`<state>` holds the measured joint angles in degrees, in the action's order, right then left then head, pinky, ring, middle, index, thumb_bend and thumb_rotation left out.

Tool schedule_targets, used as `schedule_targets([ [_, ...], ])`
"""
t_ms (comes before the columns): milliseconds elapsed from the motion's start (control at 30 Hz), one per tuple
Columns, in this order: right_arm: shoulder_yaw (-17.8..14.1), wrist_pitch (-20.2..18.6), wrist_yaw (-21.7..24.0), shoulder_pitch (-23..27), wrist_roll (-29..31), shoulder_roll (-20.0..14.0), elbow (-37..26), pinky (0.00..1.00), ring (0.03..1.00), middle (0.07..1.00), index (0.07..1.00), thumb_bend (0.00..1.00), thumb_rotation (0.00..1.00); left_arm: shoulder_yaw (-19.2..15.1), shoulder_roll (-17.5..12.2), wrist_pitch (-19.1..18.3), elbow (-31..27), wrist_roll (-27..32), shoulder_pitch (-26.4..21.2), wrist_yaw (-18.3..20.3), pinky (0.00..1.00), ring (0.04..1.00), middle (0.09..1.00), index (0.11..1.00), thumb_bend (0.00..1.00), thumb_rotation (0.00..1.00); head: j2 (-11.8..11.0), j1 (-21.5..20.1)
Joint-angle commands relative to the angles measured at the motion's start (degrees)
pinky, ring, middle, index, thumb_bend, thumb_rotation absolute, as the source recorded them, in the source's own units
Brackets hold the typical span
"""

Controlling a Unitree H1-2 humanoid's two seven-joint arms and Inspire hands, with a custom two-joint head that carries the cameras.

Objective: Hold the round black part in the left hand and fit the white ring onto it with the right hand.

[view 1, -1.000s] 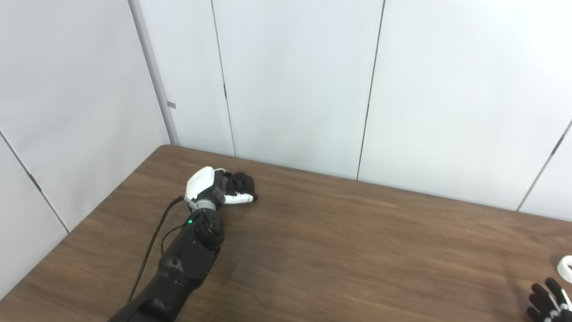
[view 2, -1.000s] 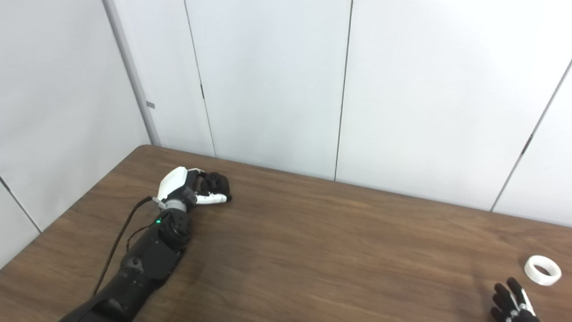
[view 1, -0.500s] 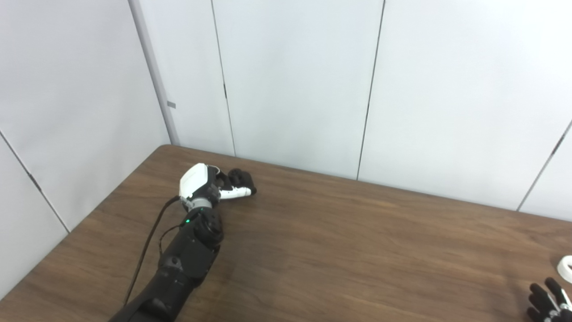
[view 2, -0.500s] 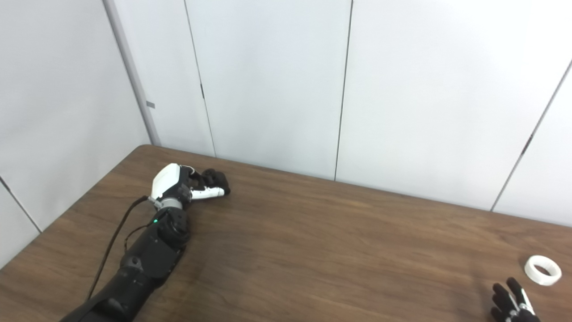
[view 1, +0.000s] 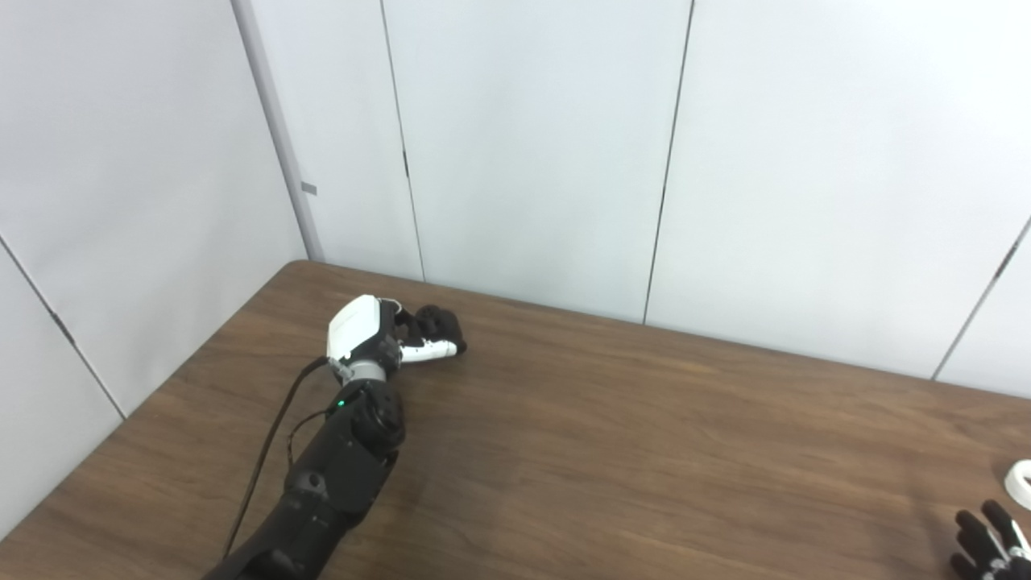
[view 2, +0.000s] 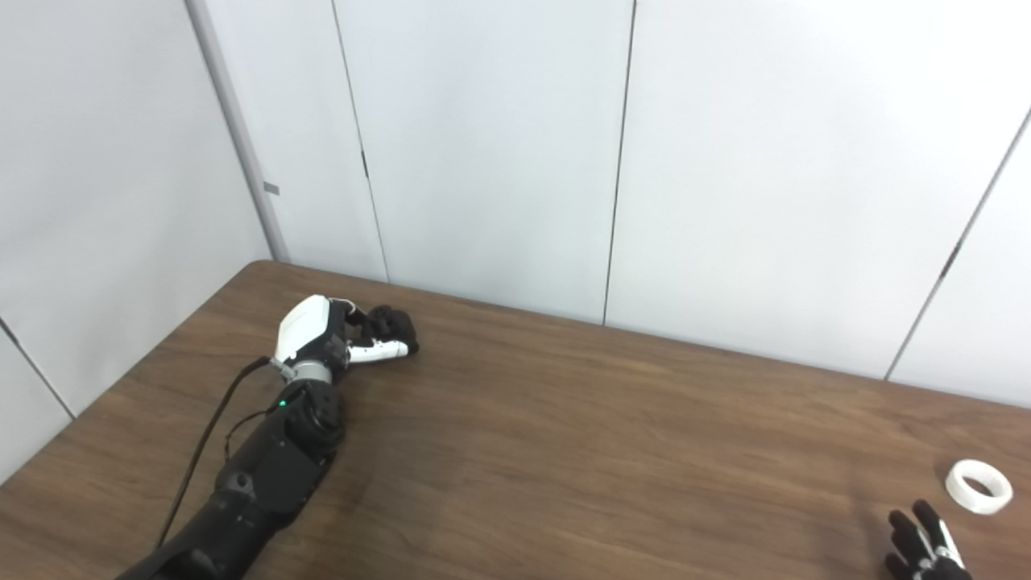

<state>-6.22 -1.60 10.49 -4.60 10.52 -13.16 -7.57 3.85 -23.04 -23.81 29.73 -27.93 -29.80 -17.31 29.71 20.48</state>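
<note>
1. Since half a second ago my left hand (view 1: 372,336) has edged slightly right and nearer, after swinging left and away from where it sat a second ago; that is how the left eye view reads. Its fingers are clenched round the round black part (view 1: 439,324), thumb pressed along the part's near side, close to the far left corner of the wooden table (view 1: 644,451). I cannot tell whether the part is clear of the tabletop or resting on it.

2. My right hand (view 1: 989,541) has not shifted in the left eye view. Only its dark fingertips show at the bottom right corner, spread apart and gripping nothing. The white ring (view 1: 1020,483) is cut off by the right edge, lying flat just beyond those fingertips and not touching them.

3. From the right eye view, the left hand (view 2: 322,334) shows the same small drift back to the right, fist closed on the round black part (view 2: 392,324).

4. On this side the white ring (view 2: 978,486) is whole and unmoved, flat on the table, well apart from the black part. The right hand (view 2: 925,548) sits just short of it, fingers splayed, unchanged.
</note>
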Motion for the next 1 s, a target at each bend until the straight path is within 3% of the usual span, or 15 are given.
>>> schedule_targets([
  [0,0.1,-0.6,0.2,-0.7,-0.3,-0.8,-0.5,1.00,0.985,0.955,0.986,0.58,1.00,-0.1,-1.7,0.5,-3.8,-1.6,-0.9,-0.9,1.00,0.861,0.739,0.482,0.52,0.05,0.1,-0.3],
  [400,1.1,-0.8,-1.7,-0.5,-3.8,0.3,-1.8,1.00,0.937,0.920,0.946,0.58,1.00,4.4,1.4,-2.2,-24.9,-7.1,8.7,4.4,1.00,0.875,0.758,0.482,0.52,0.05,0.9,-3.8],
  [767,2.0,-5.3,-3.9,-0.4,-5.4,2.7,-6.1,0.99,0.913,0.899,0.926,0.59,1.00,11.5,4.5,-2.0,-41.2,-15.1,16.7,11.7,1.00,0.874,0.783,0.483,0.52,0.05,2.5,-9.4],
  [967,3.3,-7.3,-5.2,-0.2,-7.4,4.2,-8.6,1.00,0.912,0.897,0.924,0.60,1.00,13.9,6.2,-0.4,-45.9,-18.4,19.1,16.0,1.00,0.878,0.789,0.483,0.52,0.06,3.9,-13.6],
])
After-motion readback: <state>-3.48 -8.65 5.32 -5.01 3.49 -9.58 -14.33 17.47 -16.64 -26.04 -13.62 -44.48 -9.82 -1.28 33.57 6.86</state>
